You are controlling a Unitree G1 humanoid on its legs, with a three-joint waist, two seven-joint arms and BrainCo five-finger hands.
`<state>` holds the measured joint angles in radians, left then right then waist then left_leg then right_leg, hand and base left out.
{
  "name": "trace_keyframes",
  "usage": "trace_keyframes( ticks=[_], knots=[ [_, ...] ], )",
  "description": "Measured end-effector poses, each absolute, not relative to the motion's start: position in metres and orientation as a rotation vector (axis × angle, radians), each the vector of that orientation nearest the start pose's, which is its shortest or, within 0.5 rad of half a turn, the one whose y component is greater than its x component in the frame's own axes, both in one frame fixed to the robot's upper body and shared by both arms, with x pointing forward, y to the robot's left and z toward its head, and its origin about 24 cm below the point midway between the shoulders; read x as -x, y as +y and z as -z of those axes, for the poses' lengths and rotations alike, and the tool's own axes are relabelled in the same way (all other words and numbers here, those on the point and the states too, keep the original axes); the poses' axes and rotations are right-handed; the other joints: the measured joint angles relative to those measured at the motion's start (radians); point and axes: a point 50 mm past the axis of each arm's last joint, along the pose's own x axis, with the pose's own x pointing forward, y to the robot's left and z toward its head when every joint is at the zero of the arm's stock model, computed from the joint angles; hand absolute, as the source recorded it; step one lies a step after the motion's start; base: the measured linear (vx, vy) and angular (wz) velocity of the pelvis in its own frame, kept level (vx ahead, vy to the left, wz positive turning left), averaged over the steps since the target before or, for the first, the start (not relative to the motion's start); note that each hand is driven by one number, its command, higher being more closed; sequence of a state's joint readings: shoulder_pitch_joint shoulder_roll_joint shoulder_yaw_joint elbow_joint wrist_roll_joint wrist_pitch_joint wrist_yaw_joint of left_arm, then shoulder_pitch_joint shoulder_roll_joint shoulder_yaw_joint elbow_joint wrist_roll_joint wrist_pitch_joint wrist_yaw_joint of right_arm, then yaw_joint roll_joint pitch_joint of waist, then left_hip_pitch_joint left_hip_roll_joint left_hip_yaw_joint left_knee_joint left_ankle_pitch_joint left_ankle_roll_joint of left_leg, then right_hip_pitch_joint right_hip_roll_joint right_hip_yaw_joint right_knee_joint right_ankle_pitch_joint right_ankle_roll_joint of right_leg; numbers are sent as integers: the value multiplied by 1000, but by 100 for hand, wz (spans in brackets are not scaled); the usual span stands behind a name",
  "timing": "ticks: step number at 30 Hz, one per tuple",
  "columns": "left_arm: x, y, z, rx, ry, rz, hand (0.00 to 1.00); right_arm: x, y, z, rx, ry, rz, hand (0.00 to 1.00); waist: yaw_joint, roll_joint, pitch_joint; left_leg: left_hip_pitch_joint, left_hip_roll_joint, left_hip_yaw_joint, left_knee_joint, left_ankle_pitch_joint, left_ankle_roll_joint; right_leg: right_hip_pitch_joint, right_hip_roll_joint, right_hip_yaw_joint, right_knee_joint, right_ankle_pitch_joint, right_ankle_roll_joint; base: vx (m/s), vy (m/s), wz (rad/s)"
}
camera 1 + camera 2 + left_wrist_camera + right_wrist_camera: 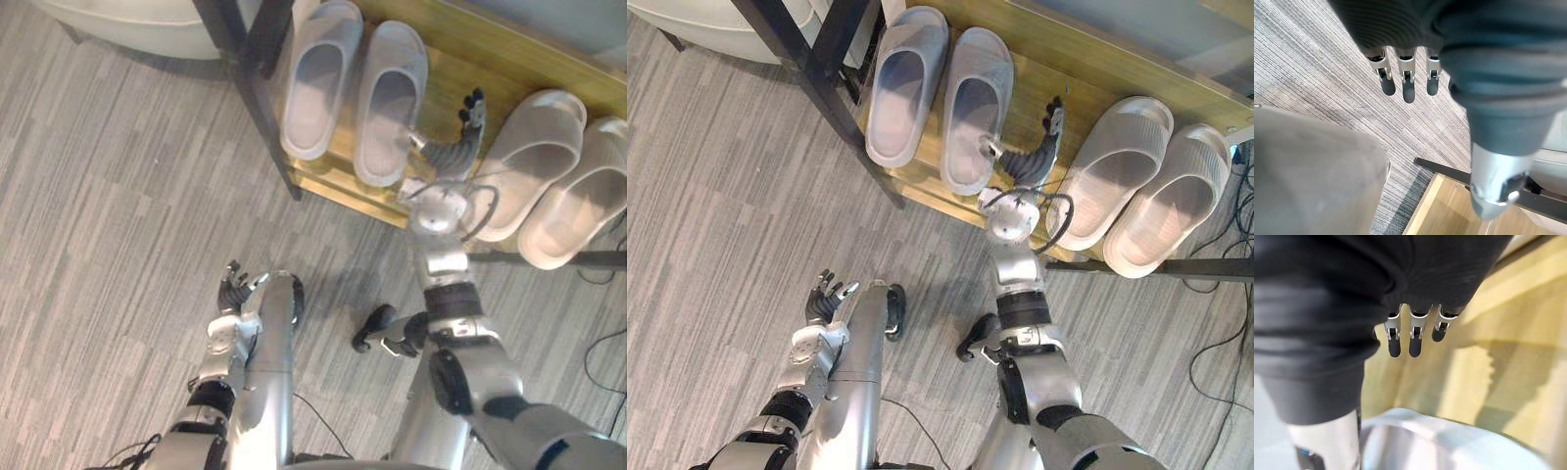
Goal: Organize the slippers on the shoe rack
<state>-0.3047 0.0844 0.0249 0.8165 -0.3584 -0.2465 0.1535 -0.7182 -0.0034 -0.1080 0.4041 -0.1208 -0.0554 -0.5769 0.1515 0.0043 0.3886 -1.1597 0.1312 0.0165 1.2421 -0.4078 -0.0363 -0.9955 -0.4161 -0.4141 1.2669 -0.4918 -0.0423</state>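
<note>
Two pairs of slippers lie on the wooden shoe rack shelf (460,73). A pale lilac-grey pair (318,73) (390,98) sits at the left end, side by side. A beige pair (534,157) (588,196) sits at the right end. My right hand (460,132) hovers over the bare wood between the two pairs, fingers straight and holding nothing, its thumb (416,142) by the right grey slipper's heel. In the right wrist view its fingers (1415,340) point at the wood. My left hand (233,291) hangs low over the carpet, open and empty.
The rack's black metal frame leg (260,93) slants down past the left grey slipper. A dark bar (549,259) runs under the beige pair. A white rounded object (127,24) stands at the back left. Grey striped carpet (108,196) covers the floor.
</note>
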Motion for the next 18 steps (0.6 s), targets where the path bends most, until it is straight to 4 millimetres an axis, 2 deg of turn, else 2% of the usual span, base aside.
trace_keyframes(
  ticks=[5, 9, 18],
  knots=[
    [-281, 180, 42, 230, 306, -275, 0, -358, -134, -163, -109, -367, 428, 0, -3, -2, -1, 10, 0, 1, -6, 0, 0, 10, 2, -2, -7, 1, 0, -1, 30, 0],
    [-279, 183, 43, 240, 311, -295, 0, -356, -129, -157, -183, -361, 370, 0, -5, -18, -10, 12, 0, -1, -13, 1, -3, 13, 3, -7, -14, 1, 0, 1, 18, 0],
    [-277, 184, 46, 253, 327, -315, 0, -355, -100, -154, -255, -338, 196, 0, -5, -19, -11, 24, -9, -13, -19, 4, -7, 36, -1, -19, -17, -2, 4, -2, 29, 4]
  ],
)
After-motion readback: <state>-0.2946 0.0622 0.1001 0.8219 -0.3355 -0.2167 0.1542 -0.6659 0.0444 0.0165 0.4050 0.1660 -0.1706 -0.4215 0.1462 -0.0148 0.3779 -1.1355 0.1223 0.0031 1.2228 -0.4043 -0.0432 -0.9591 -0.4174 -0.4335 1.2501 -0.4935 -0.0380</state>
